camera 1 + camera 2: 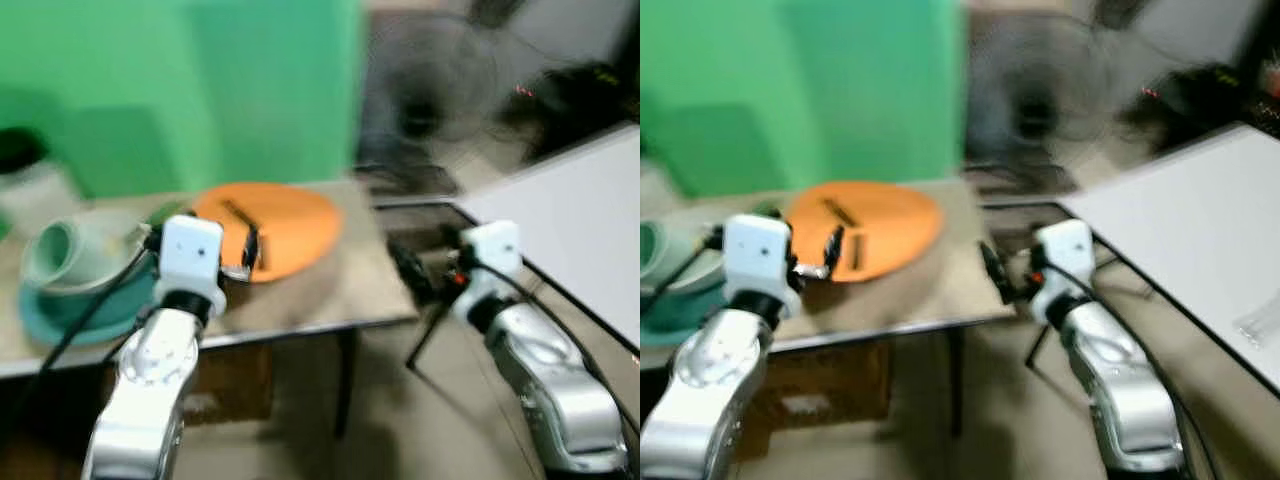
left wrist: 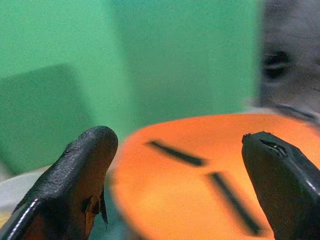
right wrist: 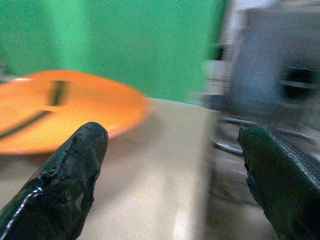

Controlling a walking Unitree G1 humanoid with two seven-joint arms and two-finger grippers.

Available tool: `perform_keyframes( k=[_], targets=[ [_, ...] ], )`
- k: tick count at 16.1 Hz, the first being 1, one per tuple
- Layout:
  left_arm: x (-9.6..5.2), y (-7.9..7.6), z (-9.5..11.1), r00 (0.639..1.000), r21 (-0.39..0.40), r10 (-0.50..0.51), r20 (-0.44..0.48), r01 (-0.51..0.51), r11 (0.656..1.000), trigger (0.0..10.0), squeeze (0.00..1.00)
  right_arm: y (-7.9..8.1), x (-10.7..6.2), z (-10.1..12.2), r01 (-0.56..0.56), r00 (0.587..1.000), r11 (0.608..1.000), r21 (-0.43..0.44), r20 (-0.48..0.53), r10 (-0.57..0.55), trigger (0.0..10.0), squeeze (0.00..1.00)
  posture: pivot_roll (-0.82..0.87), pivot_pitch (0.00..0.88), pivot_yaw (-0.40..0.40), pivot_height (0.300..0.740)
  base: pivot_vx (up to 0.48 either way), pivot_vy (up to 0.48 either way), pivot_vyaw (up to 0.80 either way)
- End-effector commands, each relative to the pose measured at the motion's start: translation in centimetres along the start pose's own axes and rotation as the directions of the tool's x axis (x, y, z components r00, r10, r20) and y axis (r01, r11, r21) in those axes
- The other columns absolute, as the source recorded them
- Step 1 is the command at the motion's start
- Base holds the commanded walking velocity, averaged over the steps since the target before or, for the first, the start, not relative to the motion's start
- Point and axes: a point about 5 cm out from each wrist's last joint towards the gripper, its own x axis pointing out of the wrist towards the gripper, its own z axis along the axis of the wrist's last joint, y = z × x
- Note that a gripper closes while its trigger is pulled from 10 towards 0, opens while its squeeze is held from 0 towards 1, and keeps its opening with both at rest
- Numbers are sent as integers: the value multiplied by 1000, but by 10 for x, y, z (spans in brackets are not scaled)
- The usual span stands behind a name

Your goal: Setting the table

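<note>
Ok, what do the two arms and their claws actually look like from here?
Both arms are shiny silver with rounded shells, each ending in a boxy white wrist block. A black cable runs along each forearm. The left claw and right claw each have two long black fingers with a rough, grainy texture and blunt tips. A small red spot sits near the right wrist.

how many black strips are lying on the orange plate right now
2. Both lie on the orange plate on the table: one black strip nearer the green wall, the other nearer the left gripper. Blur might hide more.
</note>
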Motion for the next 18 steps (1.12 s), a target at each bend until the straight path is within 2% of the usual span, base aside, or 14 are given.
perform_keyframes(
  k=[1, 3, 5, 7, 10, 12, 13, 14, 15, 17, 18],
  targets=[
    [1, 1, 2, 1000, 8, 6, 8, -6, 1000, 10000, 0, 0, 1, 1, -28, 1000, 999, 31, -5, 28, 10000, 1000, -23, 6, -30, 740, 0, 0, 0],
    [1, 1, 3, 1000, 33, -10, 10, 9, 999, 10000, 0, 0, 6, 4, -86, 996, 996, 40, -4, 86, 10000, 1000, -19, 6, -30, 740, 0, 0, 0],
    [0, 0, 4, 999, 44, -41, 18, 40, 998, 10000, 0, -4, 14, 8, -92, 996, 990, 111, 20, 90, 10000, 1000, -19, 5, -24, 740, 0, 0, 0],
    [1, 0, 2, 998, 47, -66, 9, 65, 997, 10000, 0, -8, 23, 9, -81, 997, 982, 173, 0, 82, 10000, 1000, -25, 4, -11, 740, 0, 0, 0],
    [6, -2, 3, 990, 62, -142, 8, 141, 988, 10000, 0, -9, 49, 9, -89, 990, 962, 257, -81, 114, 10000, 1000, -36, 0, 5, 740, 0, 0, 0],
    [8, -4, 2, 974, 77, -227, -2, 226, 971, 10000, 0, -14, 66, 9, -54, 987, 949, 312, -128, 99, 10000, 1000, -44, 0, 14, 740, 0, 0, 0],
    [8, -3, 2, 966, 83, -259, -7, 259, 962, 10000, 0, -15, 71, 8, -27, 980, 951, 309, -179, 87, 10000, 1000, -49, 0, 16, 740, 0, 0, 0],
    [7, -2, 2, 953, 74, -304, -6, 303, 950, 10000, 0, -15, 77, 10, -26, 977, 938, 346, -189, 96, 10000, 890, -56, 0, 19, 740, 0, 0, 0],
    [5, 0, 4, 924, 59, -382, -1, 382, 922, 10000, 0, -14, 84, 14, -17, 969, 914, 405, -219, 115, 10000, 0, -62, 0, 12, 740, 0, 0, 0],
    [-2, 2, 7, 877, 56, -481, -3, 481, 875, 10000, 0, -15, 93, 18, -11, 966, 868, 497, -219, 137, 10000, 0, -61, 0, 0, 740, 0, 0, 0],
    [-6, 2, 7, 858, 58, -514, -8, 513, 856, 10000, 0, -17, 95, 16, 9, 963, 864, 504, -235, 128, 10000, 0, -61, 0, -8, 740, 0, 0, 0]
  ],
)
